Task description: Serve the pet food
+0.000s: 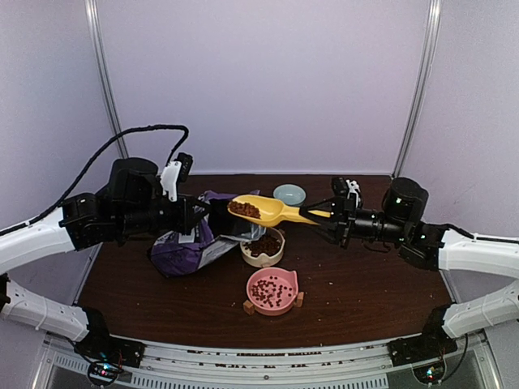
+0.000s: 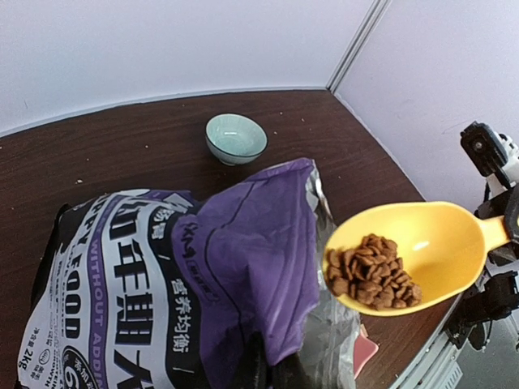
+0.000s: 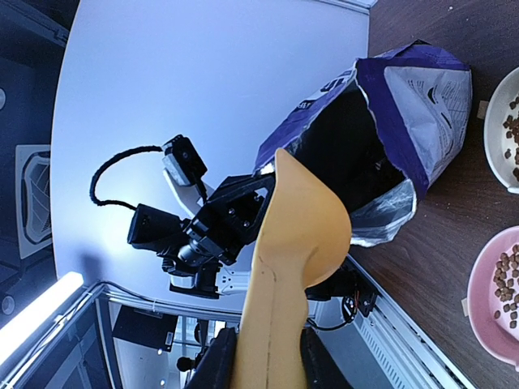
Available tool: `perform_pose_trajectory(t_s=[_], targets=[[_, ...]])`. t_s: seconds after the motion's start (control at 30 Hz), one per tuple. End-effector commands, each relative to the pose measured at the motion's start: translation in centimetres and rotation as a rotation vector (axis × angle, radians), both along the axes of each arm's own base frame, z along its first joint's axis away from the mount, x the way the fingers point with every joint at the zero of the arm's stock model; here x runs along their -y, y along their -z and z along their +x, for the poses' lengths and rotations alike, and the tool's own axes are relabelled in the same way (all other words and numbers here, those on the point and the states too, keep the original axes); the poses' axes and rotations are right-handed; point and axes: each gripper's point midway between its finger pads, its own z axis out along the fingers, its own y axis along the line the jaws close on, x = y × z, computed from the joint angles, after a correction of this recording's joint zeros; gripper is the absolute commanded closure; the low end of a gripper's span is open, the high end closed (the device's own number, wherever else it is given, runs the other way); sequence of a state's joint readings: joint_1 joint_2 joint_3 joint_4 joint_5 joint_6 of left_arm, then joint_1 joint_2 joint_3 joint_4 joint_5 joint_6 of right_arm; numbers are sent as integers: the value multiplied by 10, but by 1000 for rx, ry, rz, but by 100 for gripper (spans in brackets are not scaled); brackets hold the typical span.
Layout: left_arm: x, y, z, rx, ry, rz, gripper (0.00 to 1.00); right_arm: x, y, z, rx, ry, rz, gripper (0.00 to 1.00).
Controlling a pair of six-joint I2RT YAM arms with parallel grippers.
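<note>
A heap of pet food [image 1: 243, 209] [image 2: 373, 271] lies in a yellow scoop [image 1: 272, 211] [image 2: 430, 243] [image 3: 296, 243] held level in the air, just outside the bag's mouth. My right gripper [image 1: 326, 217] [image 3: 268, 365] is shut on the scoop's handle. The purple-and-white bag [image 1: 188, 247] [image 2: 235, 267] [image 3: 413, 97] lies on the table with its mouth held up. My left gripper [image 1: 197, 217] [image 2: 268, 366] is shut on the bag's upper edge. More pet food sits in a cream bowl [image 1: 276, 258] [image 3: 490, 121] and in a pink bowl [image 1: 253, 297] [image 3: 478, 284].
The cream bowl stands right below the scoop, and the pink bowl is nearer the front edge. An empty pale blue bowl [image 1: 289, 194] [image 2: 235, 138] stands at the back by the wall. White walls close in the brown table [image 1: 365, 284] on three sides.
</note>
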State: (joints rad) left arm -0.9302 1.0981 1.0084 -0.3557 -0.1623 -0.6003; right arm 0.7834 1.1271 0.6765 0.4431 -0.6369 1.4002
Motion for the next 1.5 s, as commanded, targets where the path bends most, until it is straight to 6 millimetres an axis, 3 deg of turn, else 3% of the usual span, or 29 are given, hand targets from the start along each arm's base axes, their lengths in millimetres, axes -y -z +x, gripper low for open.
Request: perform_pose_trajectory(t_s=[0.0, 0.4, 0.73, 1.0, 1.2, 1.47], targets=[[-3, -23, 15, 40, -78, -63, 100, 12, -13, -11, 39, -21, 43, 88], [-14, -28, 21, 44, -144, -93, 100, 42, 8, -37, 50, -23, -41, 88], [-16, -40, 23, 60, -149, -76, 100, 66, 56, -53, -1, -2, -78, 88], [-13, -39, 23, 61, -134, -65, 100, 77, 103, -57, -24, 11, -215, 88], [-9, -39, 21, 58, -109, -76, 100, 81, 111, -60, 1, -5, -320, 88], [-9, -38, 17, 48, -94, -83, 100, 83, 108, -60, 23, -16, -380, 88]])
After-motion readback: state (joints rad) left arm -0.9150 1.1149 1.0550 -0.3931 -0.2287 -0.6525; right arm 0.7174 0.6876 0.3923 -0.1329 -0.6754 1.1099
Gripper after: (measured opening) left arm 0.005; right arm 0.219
